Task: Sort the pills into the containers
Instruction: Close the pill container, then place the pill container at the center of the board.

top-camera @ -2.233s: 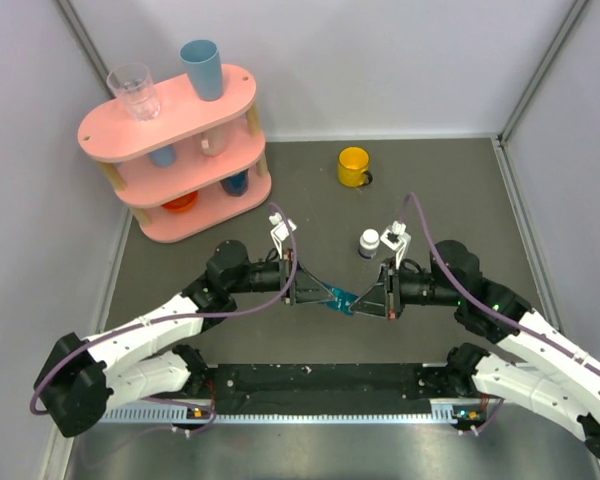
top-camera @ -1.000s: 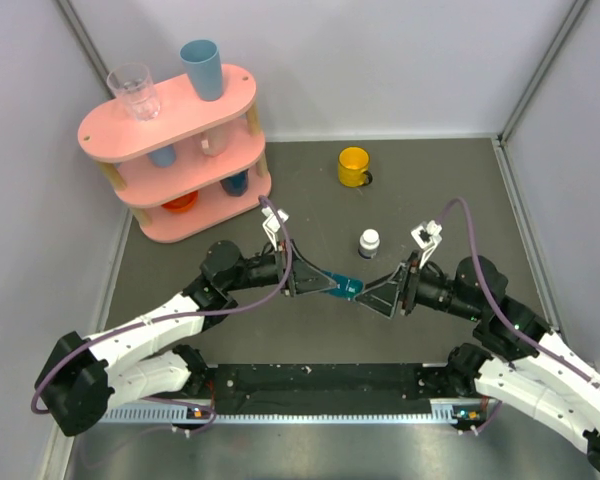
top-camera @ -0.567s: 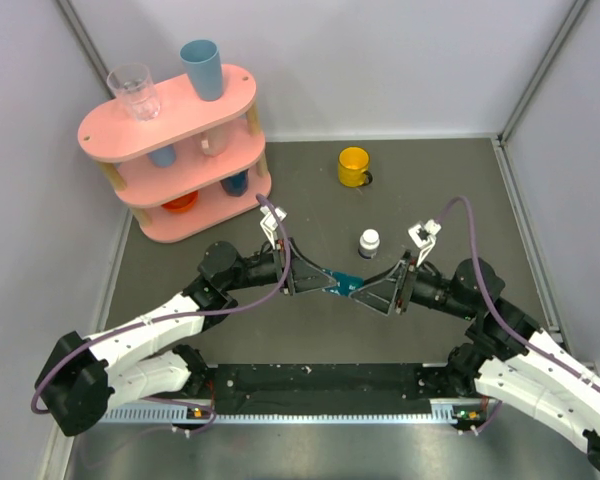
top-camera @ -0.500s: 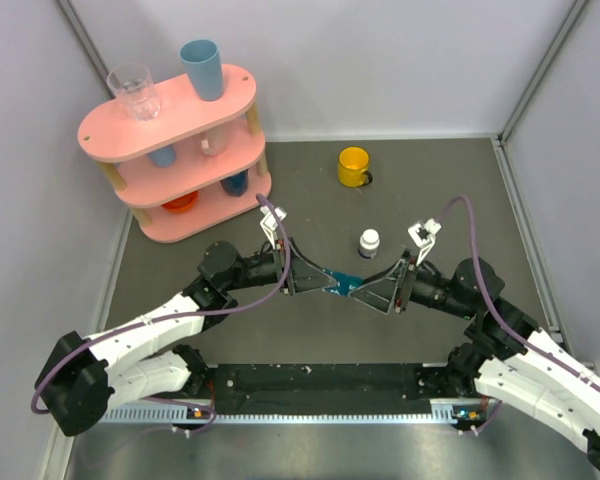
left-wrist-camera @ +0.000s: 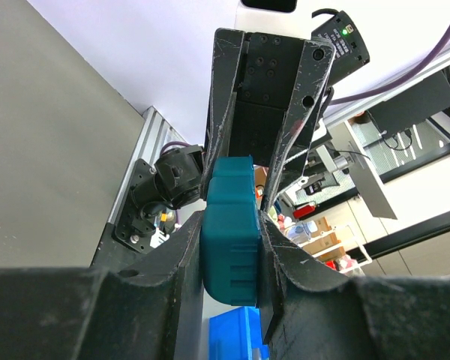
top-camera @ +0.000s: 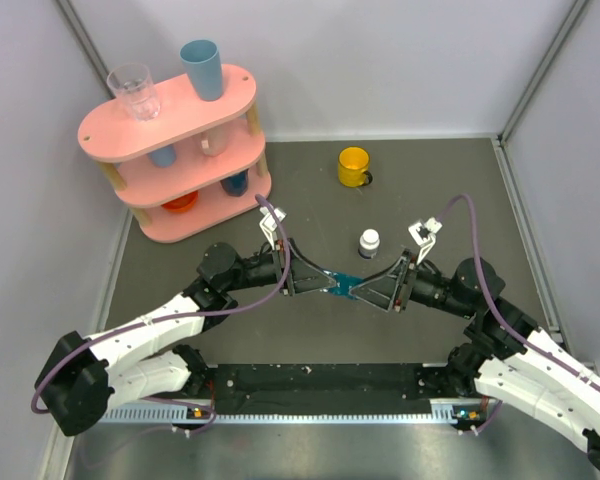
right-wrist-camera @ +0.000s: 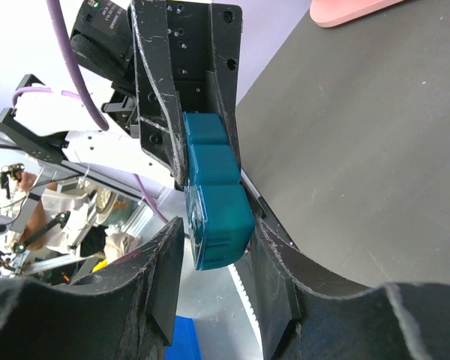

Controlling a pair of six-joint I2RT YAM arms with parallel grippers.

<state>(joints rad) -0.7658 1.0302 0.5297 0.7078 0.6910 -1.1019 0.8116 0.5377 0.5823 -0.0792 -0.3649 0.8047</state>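
The container, a dark-teal pill box (top-camera: pixel 342 288), hangs above the table between the two arms. My left gripper (top-camera: pixel 329 286) is shut on one end of it; in the left wrist view both fingers press the box (left-wrist-camera: pixel 229 225). My right gripper (top-camera: pixel 359 292) faces it from the right, its jaws around the free end of the box (right-wrist-camera: pixel 214 199). A gap shows between the box and one right finger (right-wrist-camera: pixel 161 262), so this gripper (right-wrist-camera: pixel 217 229) is open. No pills are in view.
A small white capped bottle (top-camera: pixel 369 242) stands just behind the grippers. A yellow mug (top-camera: pixel 354 166) sits farther back. A pink three-tier shelf (top-camera: pixel 235 85) with cups fills the back left corner. Grey walls close the table's sides and back.
The right gripper drew back from the box, then came in again toward the left, and its jaws have opened around the box's free end. The left gripper rose a little and tilted.
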